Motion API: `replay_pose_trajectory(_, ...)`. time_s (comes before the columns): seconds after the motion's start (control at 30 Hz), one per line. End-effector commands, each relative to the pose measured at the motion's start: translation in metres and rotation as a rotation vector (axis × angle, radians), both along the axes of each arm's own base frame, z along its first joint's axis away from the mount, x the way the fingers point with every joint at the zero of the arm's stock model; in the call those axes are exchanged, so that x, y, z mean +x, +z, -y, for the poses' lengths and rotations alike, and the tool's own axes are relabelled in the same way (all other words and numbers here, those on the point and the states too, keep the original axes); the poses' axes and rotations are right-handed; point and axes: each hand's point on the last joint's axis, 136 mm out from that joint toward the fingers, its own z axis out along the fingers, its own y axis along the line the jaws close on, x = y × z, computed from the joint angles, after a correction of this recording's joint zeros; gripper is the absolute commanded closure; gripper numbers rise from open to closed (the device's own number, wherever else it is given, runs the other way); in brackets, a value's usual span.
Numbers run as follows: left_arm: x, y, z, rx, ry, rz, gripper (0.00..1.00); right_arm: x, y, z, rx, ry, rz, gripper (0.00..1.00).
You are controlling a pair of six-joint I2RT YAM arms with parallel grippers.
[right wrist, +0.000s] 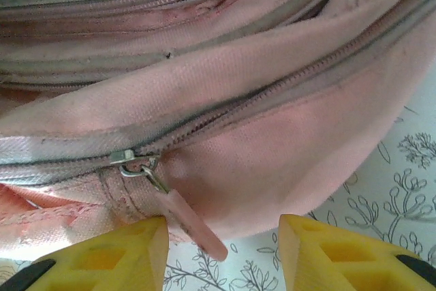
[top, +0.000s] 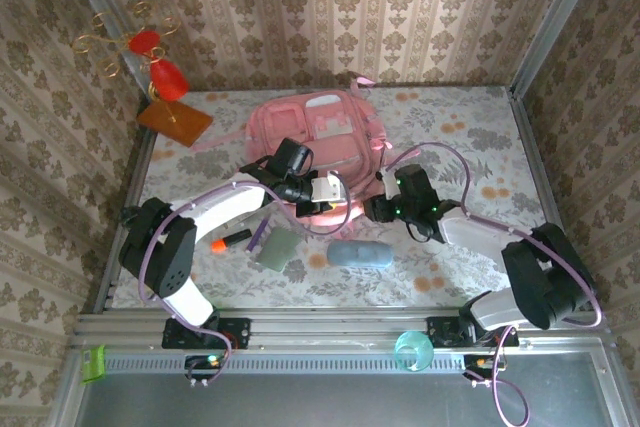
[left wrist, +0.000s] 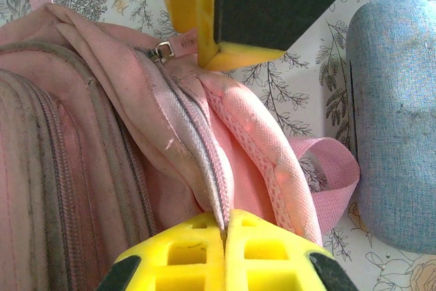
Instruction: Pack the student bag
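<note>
pinching soft pink woven student bag (left wrist: 82, 168) edge, left pincer (left wrist: 225, 228); right pincer (right wrist: 223, 226) spread.

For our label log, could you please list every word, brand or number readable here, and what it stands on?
No text can be read.
The white patches on the student bag are too small to show any print.
The blue case and the zip pull carry no lettering.
</note>
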Motion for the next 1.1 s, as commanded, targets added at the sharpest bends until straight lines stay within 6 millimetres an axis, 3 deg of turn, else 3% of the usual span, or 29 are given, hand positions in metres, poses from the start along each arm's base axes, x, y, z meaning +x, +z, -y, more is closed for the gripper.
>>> replay_pose_trajectory(0.0, -0.001, 0.024, 0.006, -0.081, -0.035, 0.039, 1.0, 0.004, 0.009, -0.015, 0.026, 0.103, 0.014, 0.55)
replay_pose_trajectory(0.27, -0.003, 0.024, 0.006, -0.084, -0.041, 0.04, 1.0, 0.006, 0.009, -0.03, 0.071, 0.221, -0.008, 0.6)
replay_pose_trajectory(0.53, -0.001, 0.022, 0.005, -0.076, -0.032, 0.046, 1.0, 0.007, 0.01, -0.025, 0.069, 0.186, 0.005, 0.85)
replay_pose_trajectory(0.77, -0.002, 0.019, 0.0, -0.055, -0.028, 0.053, 1.0, 0.005, 0.003, 0.005, -0.013, 0.034, -0.013, 1.0)
replay_pose_trajectory(1.07, 0.0, 0.003, -0.012, 0.008, -0.017, 0.046, 1.0, 0.017, -0.005, 0.07, -0.081, -0.285, -0.1, 1.0)
